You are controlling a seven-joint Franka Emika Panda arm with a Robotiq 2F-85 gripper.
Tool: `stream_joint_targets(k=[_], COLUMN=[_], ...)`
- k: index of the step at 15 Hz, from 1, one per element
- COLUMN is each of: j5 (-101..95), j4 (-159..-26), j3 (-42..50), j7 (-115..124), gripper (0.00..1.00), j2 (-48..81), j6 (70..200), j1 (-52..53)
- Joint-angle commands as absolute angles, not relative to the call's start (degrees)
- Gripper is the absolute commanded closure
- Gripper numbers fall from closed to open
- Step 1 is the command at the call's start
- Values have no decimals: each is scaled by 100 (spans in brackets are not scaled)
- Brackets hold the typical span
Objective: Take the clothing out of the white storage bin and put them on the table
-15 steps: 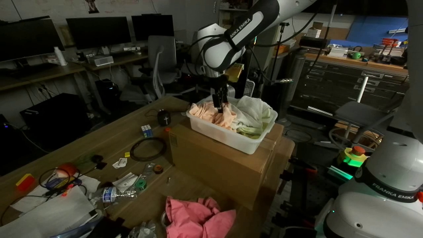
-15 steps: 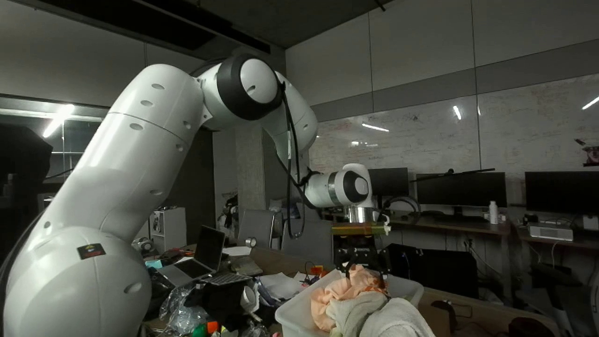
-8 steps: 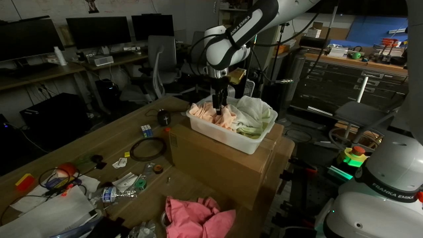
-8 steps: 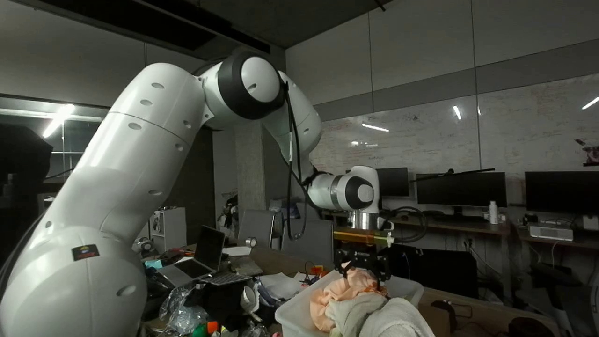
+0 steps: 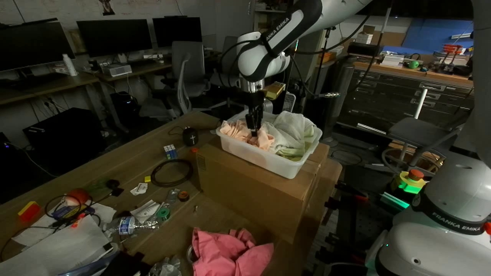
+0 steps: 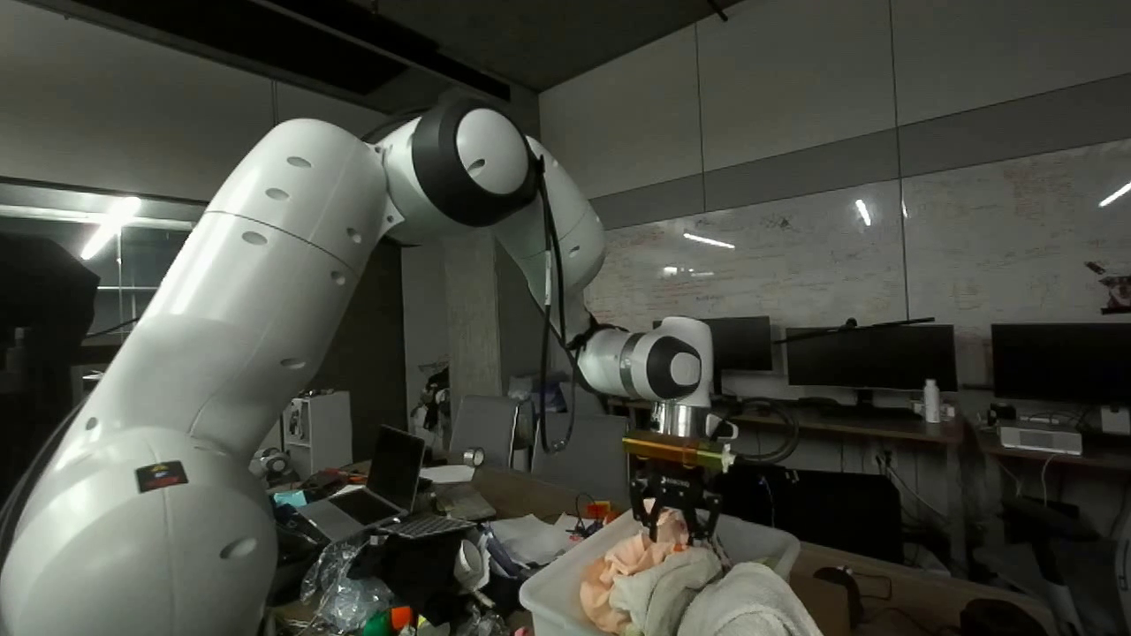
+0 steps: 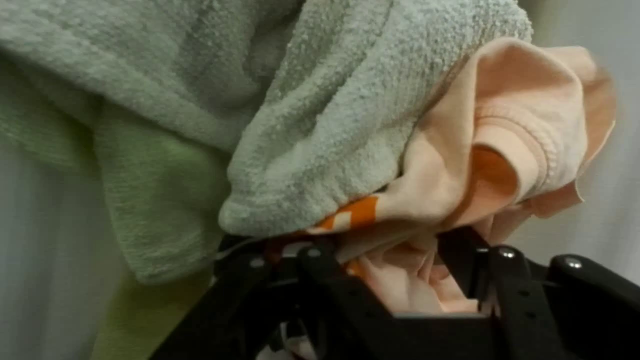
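Note:
The white storage bin holds clothing: a peach-orange printed garment, a whitish towel-like cloth and pale green fabric. My gripper points down into the peach garment. In the wrist view, folds of that peach garment lie between the fingers of the gripper, which stand apart on either side of them. The whitish cloth overlaps part of the orange print. Both fingertips are partly hidden in fabric. A pink-red garment lies crumpled on the table.
Under the bin is a brown cardboard box on the table. Beside it lie a coiled black cable, a puzzle cube and a black round object. A plastic bottle and papers clutter the near side.
The gripper has lowered further into the peach garment, and its fingers have come closer together. The peach cloth has shifted slightly. The pink-red garment and the bin have stayed in place.

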State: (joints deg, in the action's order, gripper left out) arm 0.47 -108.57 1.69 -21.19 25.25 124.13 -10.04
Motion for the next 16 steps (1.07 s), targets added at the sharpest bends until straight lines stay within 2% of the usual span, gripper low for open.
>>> stream_joint_targets(k=[1, 3, 6, 9, 16], j5=[194, 230, 364, 681, 1810], j4=[-10872, -10871, -10913, -11029, -11330], j3=[137, 140, 152, 165, 320], j7=[-2106, -2062, -1967, -1925, -1867], gripper=[74, 89, 99, 95, 95], j2=[2429, 2410, 2230, 1806, 440], j6=[12290, 12246, 12154, 12150, 12419], j1=[-1041, -1045, -1078, -1165, -1226])
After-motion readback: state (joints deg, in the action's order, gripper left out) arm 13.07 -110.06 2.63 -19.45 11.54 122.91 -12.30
